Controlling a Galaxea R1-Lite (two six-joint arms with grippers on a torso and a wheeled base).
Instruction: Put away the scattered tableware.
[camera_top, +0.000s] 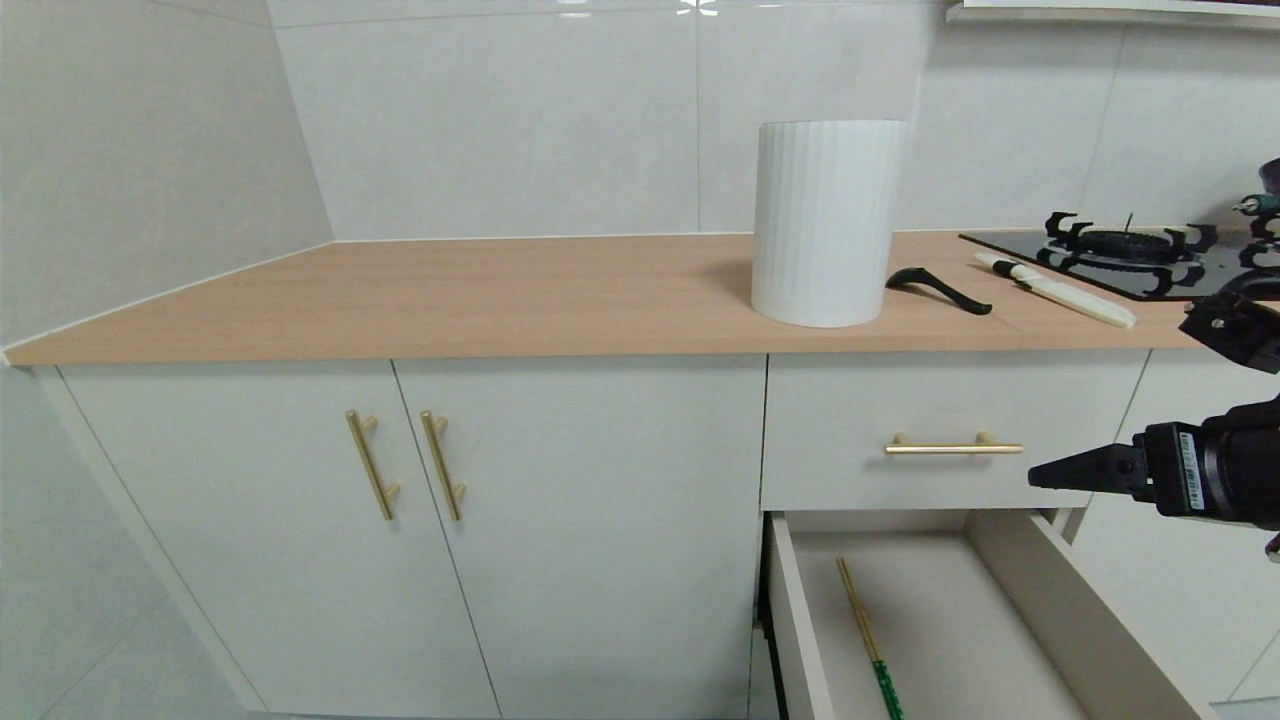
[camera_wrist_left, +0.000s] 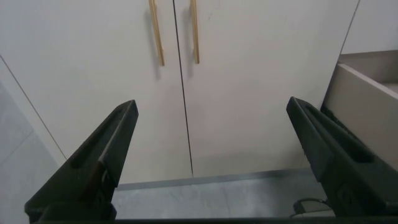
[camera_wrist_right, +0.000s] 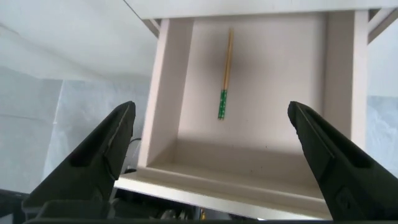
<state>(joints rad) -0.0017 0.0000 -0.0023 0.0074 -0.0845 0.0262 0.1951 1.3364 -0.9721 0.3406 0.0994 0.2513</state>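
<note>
Right claw (camera_wrist_right: 210, 112) is hanging released, fingers (camera_wrist_right: 102, 165) spread wide, gripping nothing, and pointing down into the open lower drawer (camera_wrist_right: 163, 93). The chopsticks (camera_wrist_right: 224, 74) are lying flat on the drawer floor, lined up with the gap between the fingers but well below them, not touching. In the head view this claw (camera_top: 1078, 470) is hovering at the right, level with the closed upper drawer (camera_top: 850, 400), just right of its gold handle (camera_top: 953, 447) and above the open drawer's right wall. The chopsticks are sitting lower and to its left, nearer the drawer's left wall, with the green ends pointing toward the drawer front. Left claw (camera_wrist_left: 211, 106) is also released, fingers wide apart and holding nothing, facing the two cabinet doors (camera_wrist_left: 249, 93) down low, near the floor, with their gold handles (camera_wrist_left: 157, 31) beyond it. Up on the wooden surface (camera_top: 500, 300), well apart from both claws, a black spoon (camera_top: 940, 290) is lying just right of a tall white ribbed canister (camera_top: 825, 220). A white knife (camera_top: 1055, 288) is lying right of the spoon, next to the black stove (camera_top: 1130, 250).
</note>
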